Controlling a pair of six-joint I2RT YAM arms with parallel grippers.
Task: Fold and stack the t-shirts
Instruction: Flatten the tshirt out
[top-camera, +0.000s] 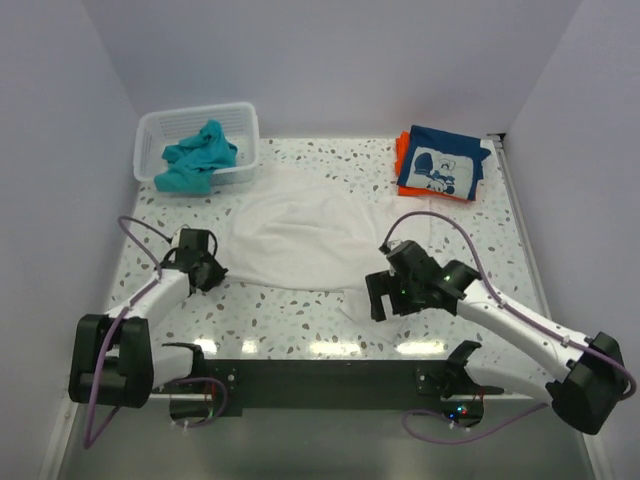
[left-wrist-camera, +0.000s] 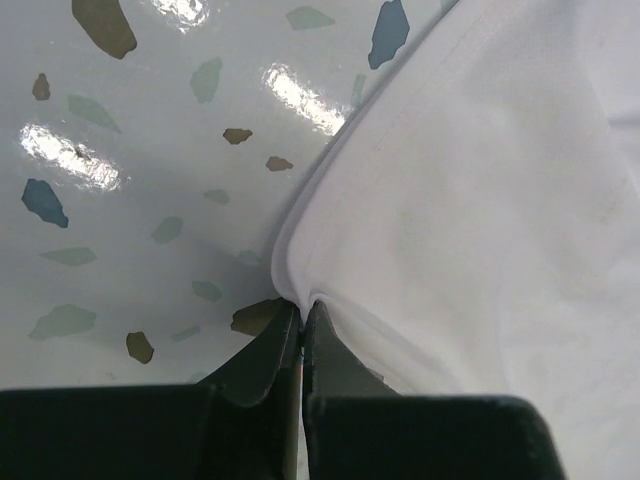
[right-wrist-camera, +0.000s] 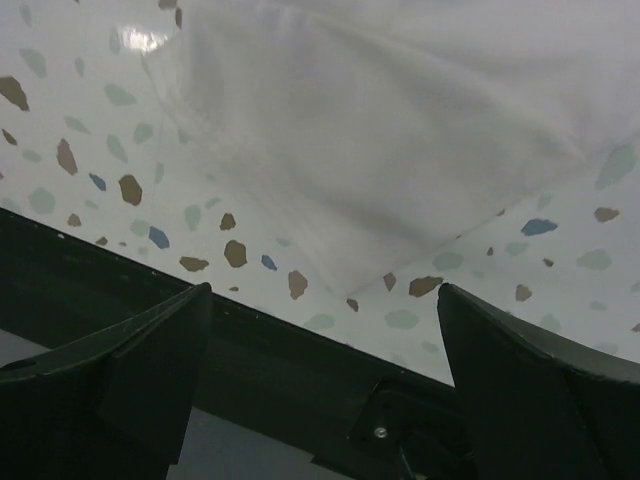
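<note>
Left tool (left-wrist-camera: 302, 314) pinches white t-shirt (left-wrist-camera: 480, 200) hem; navy t-shirt (top-camera: 440, 170) mostly covers orange t-shirt (top-camera: 402, 150).

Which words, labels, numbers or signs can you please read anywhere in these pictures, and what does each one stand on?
No text can be read in any view.
navy t-shirt: a white cartoon print only; any lettering in it is too small to read.
white t-shirt, teal t-shirt, basket, table: no writing shows.
</note>
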